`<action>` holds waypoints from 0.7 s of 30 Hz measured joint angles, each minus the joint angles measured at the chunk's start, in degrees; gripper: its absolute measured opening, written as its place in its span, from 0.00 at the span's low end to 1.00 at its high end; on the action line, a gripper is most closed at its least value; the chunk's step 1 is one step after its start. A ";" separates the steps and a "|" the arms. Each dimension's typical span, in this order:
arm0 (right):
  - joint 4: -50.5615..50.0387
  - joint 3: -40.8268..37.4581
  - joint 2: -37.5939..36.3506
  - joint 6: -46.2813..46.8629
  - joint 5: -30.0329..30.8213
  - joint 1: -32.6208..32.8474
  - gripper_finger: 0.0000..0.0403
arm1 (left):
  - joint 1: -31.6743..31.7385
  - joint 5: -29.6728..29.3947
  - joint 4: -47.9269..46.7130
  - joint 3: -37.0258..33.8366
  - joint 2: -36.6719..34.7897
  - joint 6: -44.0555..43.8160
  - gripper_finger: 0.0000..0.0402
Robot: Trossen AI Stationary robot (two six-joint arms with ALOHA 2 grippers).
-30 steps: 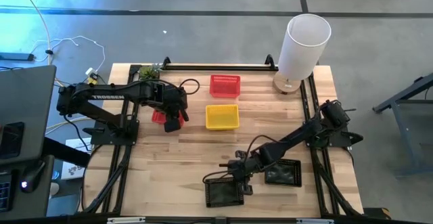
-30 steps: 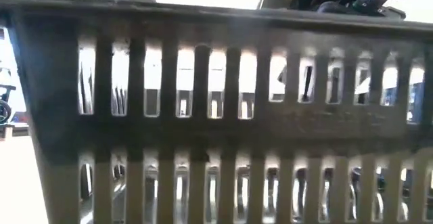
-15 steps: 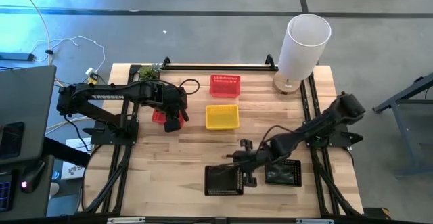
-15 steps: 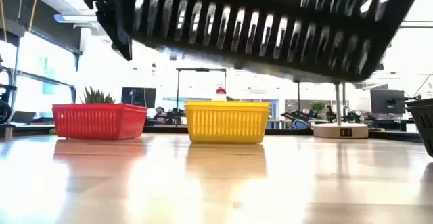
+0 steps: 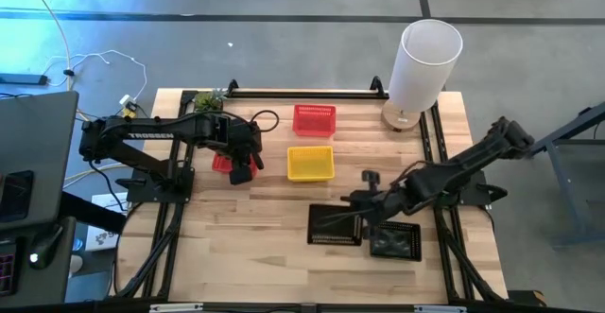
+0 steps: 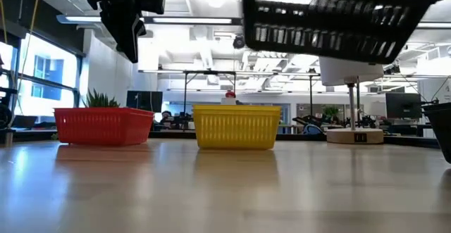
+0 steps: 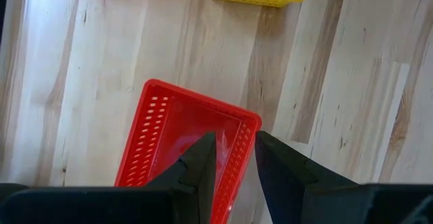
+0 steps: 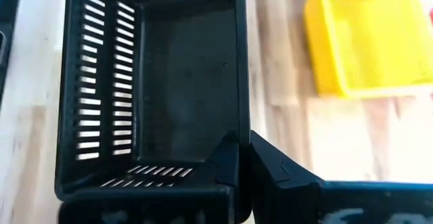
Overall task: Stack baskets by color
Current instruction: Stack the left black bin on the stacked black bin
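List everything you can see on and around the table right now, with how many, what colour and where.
Red baskets: two seen; one at the far middle, one under the left tool.
Yellow basket: one, table centre.
Black baskets: two seen; one lifted clear of the table in the right tool, one resting at the near right.
White cylinder: one, far right corner.
Green plant: one, far left corner.
Table: one, light wood.
Left tool: dark, fingers part open above the red basket.
Right tool: dark, shut on the lifted black basket's rim.
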 joint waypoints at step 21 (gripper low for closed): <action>-11.67 -14.71 -23.68 18.96 3.95 6.19 0.00 | -0.02 0.13 0.00 -0.02 0.00 0.00 0.22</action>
